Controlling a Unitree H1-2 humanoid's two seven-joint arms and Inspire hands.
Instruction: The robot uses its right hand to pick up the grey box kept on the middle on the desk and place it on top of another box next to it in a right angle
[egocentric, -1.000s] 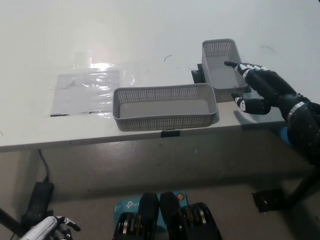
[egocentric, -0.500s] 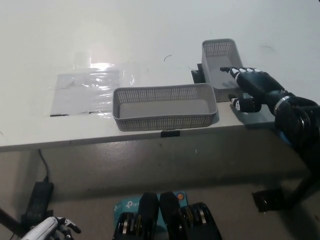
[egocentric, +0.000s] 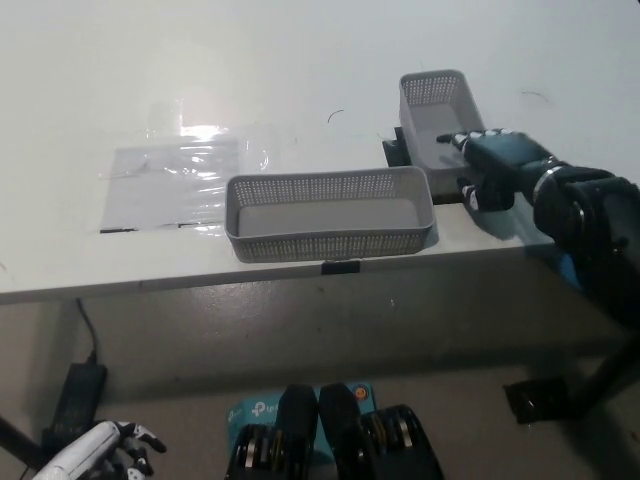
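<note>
Gripping the small grey box (egocentric: 436, 115) by its near right wall, the right hand (egocentric: 492, 165) pinches the rim; it should lift level, then set it crosswise on the long box (egocentric: 330, 213) beside it. The left hand (egocentric: 105, 452) rests low.

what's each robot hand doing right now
Left robot hand: open, holding nothing, low at the lower left.
Right robot hand: fingers around the far grey box; firm grip cannot be told.

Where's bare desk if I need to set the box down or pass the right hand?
Bare desk lies behind both boxes and left of the plastic sheet. It's crowded where the right hand grips the small box beside the long box.
</note>
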